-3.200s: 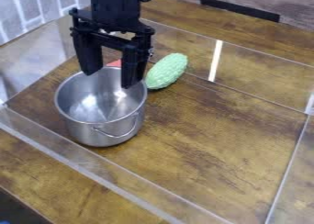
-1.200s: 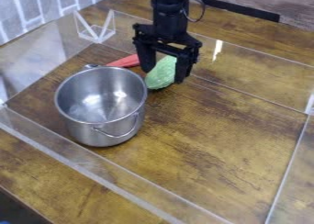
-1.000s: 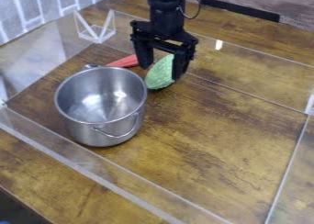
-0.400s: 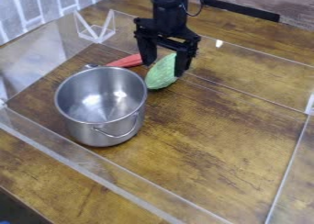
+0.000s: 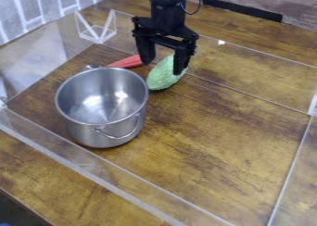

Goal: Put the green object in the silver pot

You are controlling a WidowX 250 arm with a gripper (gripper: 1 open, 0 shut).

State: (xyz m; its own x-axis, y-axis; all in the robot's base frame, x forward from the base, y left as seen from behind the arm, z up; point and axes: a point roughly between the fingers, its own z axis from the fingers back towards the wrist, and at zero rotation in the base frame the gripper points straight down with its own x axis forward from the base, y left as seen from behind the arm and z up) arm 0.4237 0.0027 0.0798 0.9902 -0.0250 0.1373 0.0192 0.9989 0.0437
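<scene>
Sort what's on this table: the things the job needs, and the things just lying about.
Needed: green object, lying on the table beside the pot; silver pot; tool, open, straddling the green object.

Lying about: flat red item; clear folded stand.

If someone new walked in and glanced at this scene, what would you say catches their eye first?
Probably the shiny silver pot, empty and standing front left on the dark wooden table. Next comes the black end effector pointing straight down behind the pot, its open jaws straddling the green object, which lies on the table. A flat red item peeks out just left of it.
</scene>
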